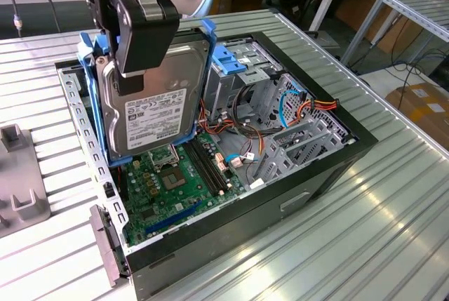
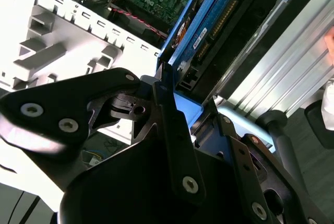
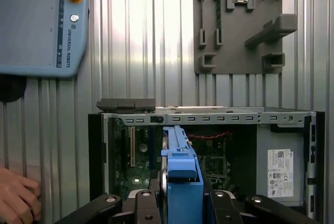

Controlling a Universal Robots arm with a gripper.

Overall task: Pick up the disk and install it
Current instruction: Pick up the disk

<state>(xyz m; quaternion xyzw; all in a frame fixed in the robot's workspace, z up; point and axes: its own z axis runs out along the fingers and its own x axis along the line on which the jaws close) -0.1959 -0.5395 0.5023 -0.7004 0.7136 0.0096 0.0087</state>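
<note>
Gripper (image 1: 132,62), black and two-fingered on the arm's wrist, was clamped on the flat rectangular grey-metal disk (image 1: 158,97) framed by bright blue plastic carrier rails. One finger lay on the labelled face and the other was behind it.

Disk stood on edge, held over the open black desktop computer case (image 1: 351,139), above the green motherboard (image 1: 168,182) at the exterior view's left end of the case. In the first wrist view its blue rail (image 3: 180,169) ran edge-on between the fingers, with the case below.

Step in hand, as I judged it: pickup done, carry under way, install not done. Disk sat apart from the grey metal drive bay topped with a blue plastic bracket (image 1: 228,59).

Installing would call for squaring the rails to the bay slot and keeping off the thin blue cables (image 1: 284,104) beside the bay.

A person's hand (image 3: 15,198) rested on the ribbed aluminium table (image 1: 316,245), near the case but apart from it, worth minding.
</note>
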